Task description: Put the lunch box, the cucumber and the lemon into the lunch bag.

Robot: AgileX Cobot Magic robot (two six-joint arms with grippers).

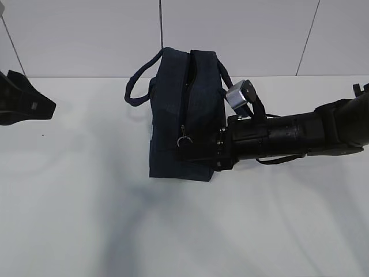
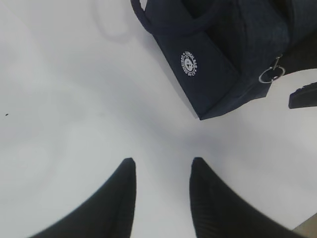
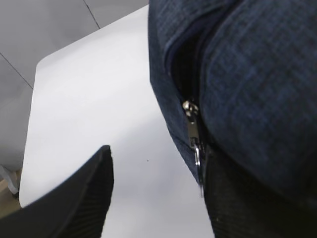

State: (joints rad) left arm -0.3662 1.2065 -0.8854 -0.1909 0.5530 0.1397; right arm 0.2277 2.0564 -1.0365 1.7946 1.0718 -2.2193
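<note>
The navy lunch bag (image 1: 184, 115) stands at the table's middle, handles up, with its zipper slider and ring pull (image 1: 184, 140) at the near end. My right gripper (image 1: 193, 151) is against that end. In the right wrist view it (image 3: 158, 153) is open, its right finger (image 3: 237, 198) touching the bag (image 3: 247, 74) just beside the zipper pull (image 3: 193, 134). My left gripper (image 2: 163, 161) is open and empty over bare table, left of the bag (image 2: 218, 64) with its white logo (image 2: 189, 63). The lunch box, cucumber and lemon are out of view.
A white table (image 1: 86, 219) meets a pale wall (image 1: 230, 34) behind. The left arm (image 1: 23, 101) hovers at the far left edge. The right arm (image 1: 300, 130) stretches in from the right. The table's far corner shows in the right wrist view (image 3: 44, 64).
</note>
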